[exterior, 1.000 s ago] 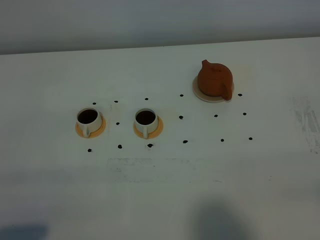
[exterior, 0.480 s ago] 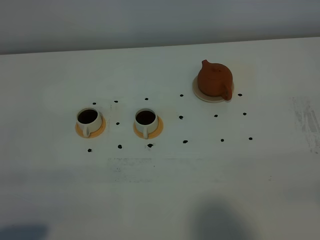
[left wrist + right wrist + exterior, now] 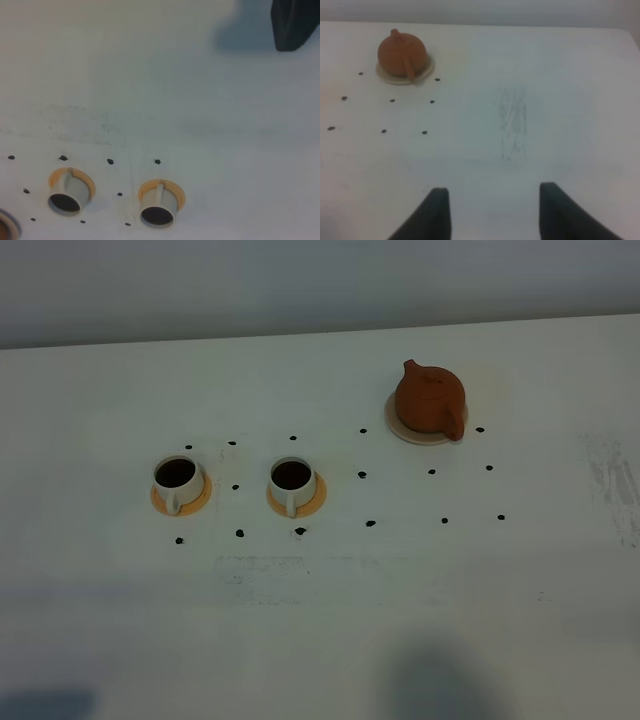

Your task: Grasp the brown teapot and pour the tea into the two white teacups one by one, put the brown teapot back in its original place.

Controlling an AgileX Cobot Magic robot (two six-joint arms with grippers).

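Note:
The brown teapot sits upright on its pale tan coaster at the back right of the table, spout to the back left. The two white teacups stand on orange saucers at the left, each holding dark tea. The left wrist view also shows both cups. Neither arm appears in the high view. My right gripper is open and empty, well short of the teapot. Only one dark finger of my left gripper shows, far from the cups.
Small black dots mark the white table around the cups and the teapot. Scuffed patches lie in front of the cups and at the right edge. A grey wall runs behind the table.

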